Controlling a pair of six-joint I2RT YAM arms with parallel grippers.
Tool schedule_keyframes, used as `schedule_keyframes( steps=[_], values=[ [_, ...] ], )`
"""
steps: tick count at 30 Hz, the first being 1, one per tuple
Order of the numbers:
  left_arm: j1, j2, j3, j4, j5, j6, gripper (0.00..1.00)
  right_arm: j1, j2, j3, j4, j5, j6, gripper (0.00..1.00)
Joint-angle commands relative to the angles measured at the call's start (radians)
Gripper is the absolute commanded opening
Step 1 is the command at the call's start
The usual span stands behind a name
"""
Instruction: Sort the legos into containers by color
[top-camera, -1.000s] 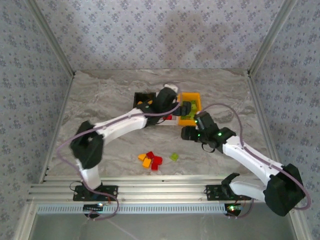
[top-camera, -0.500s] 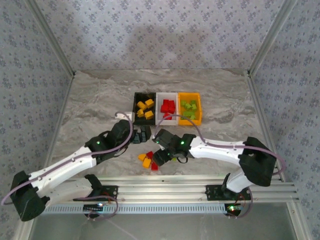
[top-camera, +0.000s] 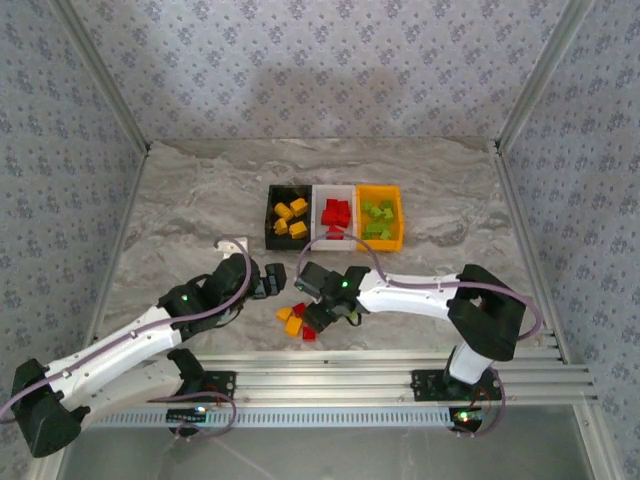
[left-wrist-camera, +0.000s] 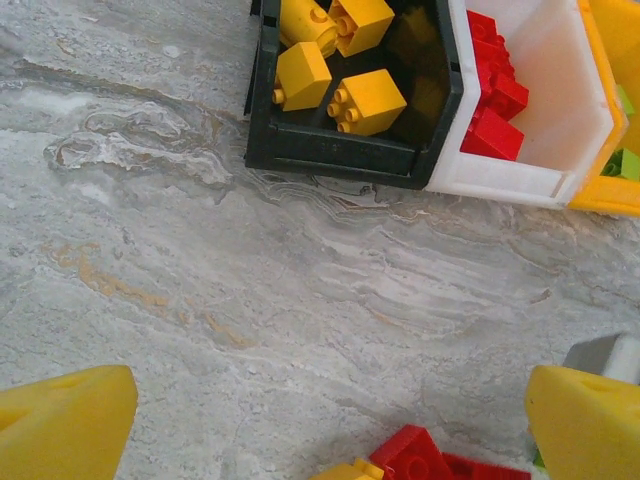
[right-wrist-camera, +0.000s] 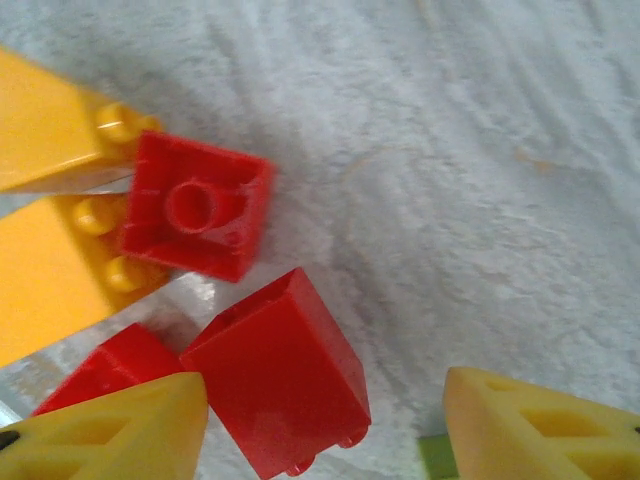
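right gripper (right-wrist-camera: 320, 428): yellow fingers (right-wrist-camera: 100, 430) apart, nothing clamped. small red sloped plastic brick (right-wrist-camera: 275, 375) lies between them, close against one finger, with bare grey marbled table (right-wrist-camera: 480, 200) on its other side. next to it a red square brick (right-wrist-camera: 195, 205) lies hollow side up, touching two yellow-orange bricks (right-wrist-camera: 50, 280). sliver of light green brick (right-wrist-camera: 430, 462) by the other finger.
left gripper (left-wrist-camera: 320, 430): fingers spread wide, empty, over open table, with bare surface up to the near wall of the black plastic bin (left-wrist-camera: 340, 160).
black bin holds yellow, white plastic bin (left-wrist-camera: 520, 185) red, orange plastic bin (top-camera: 381, 244) green. loose pile (top-camera: 300, 322) sits near the table's front edge.
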Motion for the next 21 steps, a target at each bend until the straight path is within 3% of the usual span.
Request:
schedule_keyframes(
  steps=[1, 5, 8, 11, 18, 21],
  values=[
    [0.005, -0.005, 0.023, -0.029, -0.029, -0.010, 0.99, -0.043, 0.002, -0.001, -0.082, 0.080, 0.029, 0.62],
    [0.005, -0.007, 0.019, -0.032, -0.040, -0.013, 0.99, -0.086, -0.030, -0.010, -0.062, 0.087, 0.041, 0.61],
    [0.007, -0.011, 0.019, -0.032, -0.043, -0.010, 0.99, -0.078, -0.062, 0.000, -0.011, 0.075, 0.017, 0.74],
    [0.009, -0.015, 0.022, -0.032, -0.044, -0.012, 0.99, -0.078, -0.062, 0.006, 0.025, 0.013, 0.014, 0.78],
    [0.018, -0.023, 0.018, -0.048, -0.043, -0.016, 0.99, -0.103, 0.048, 0.023, 0.030, -0.023, -0.003, 0.76],
    [0.023, -0.034, 0.010, -0.054, -0.045, -0.017, 1.00, -0.105, 0.080, 0.014, 0.030, -0.025, -0.002, 0.70]
  ],
)
